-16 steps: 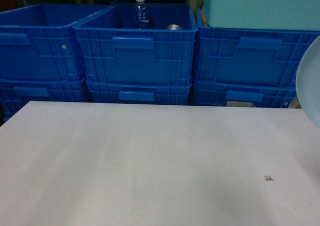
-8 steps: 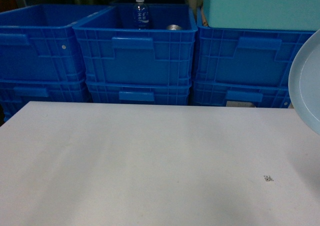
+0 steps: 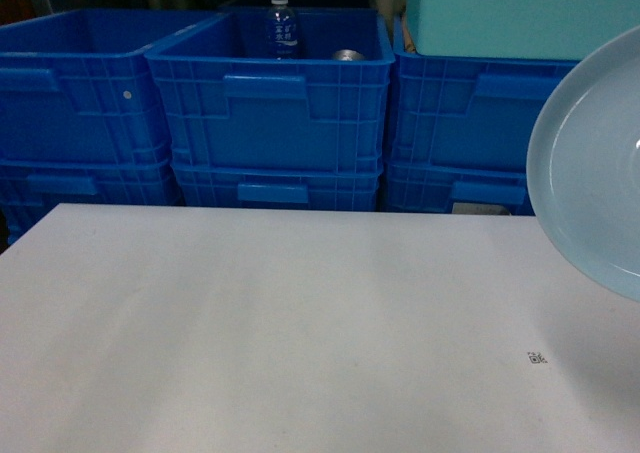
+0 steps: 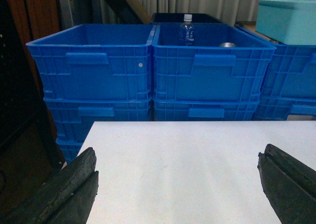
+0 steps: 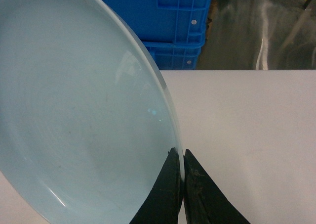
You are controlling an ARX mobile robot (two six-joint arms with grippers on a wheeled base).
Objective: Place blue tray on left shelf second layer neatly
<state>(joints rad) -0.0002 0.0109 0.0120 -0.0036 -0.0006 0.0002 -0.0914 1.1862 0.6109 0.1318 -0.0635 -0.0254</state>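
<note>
The blue tray point(image 3: 590, 163) is a pale sky-blue, plain and glossy. The ribbed crates point(image 3: 270, 113) behind are deep blue. A turquoise box point(image 3: 520, 13) sits on the right-hand stack. The table point(image 3: 300, 333) is white, with one small black printed mark point(image 3: 538, 357). The right tool point(image 5: 182, 184) and left tool point(image 4: 177, 184) are black.

Pale blue tray point(image 3: 590, 168), round, shallow, tilted on edge, off the table
</note>
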